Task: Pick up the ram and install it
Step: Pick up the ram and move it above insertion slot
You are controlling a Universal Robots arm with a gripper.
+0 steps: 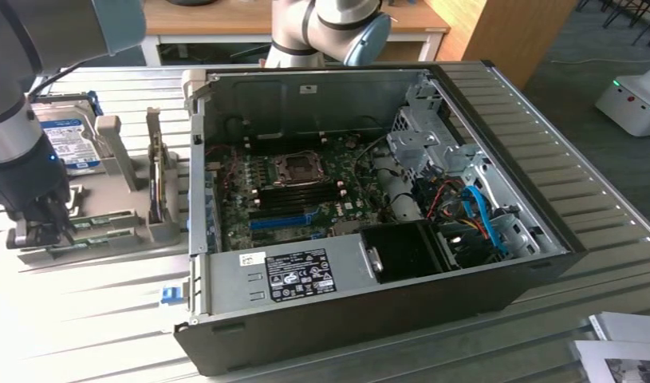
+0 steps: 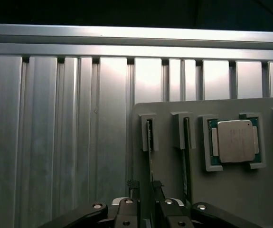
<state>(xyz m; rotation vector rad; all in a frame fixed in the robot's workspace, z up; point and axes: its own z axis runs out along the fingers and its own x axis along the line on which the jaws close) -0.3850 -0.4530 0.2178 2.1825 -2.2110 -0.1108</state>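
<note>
In the exterior view, an open computer case [image 1: 336,319] lies on the ribbed metal bench [image 1: 580,159], with its motherboard [image 1: 293,199] exposed. At the exterior view's left, a grey tray [image 1: 159,233] carries a hard drive [image 1: 75,144] and green memory sticks. The gripper [image 1: 46,230] is low over this tray, at the end of the sticks. The ram [image 1: 104,218] is there in the tray, well apart from the case and not yet lifted.

In the wrist view, the ram [image 2: 150,142] stands on its long edge in a slot of the tray [image 2: 231,190], and a second ram stick [image 2: 186,137] stands parallel just beside it. The square processor chip [image 2: 234,141] sits in its own pocket further along. The gripper [image 2: 145,186] is slightly open, one finger on each side of the ram, with a gap only on the left, so nothing is gripped.

I judge the ram to be light, stiff and thin, but fragile. It is best taken by its two flat faces near the upper edge, away from the contact edge and with moderate force, because the board can slip or tilt.
</note>
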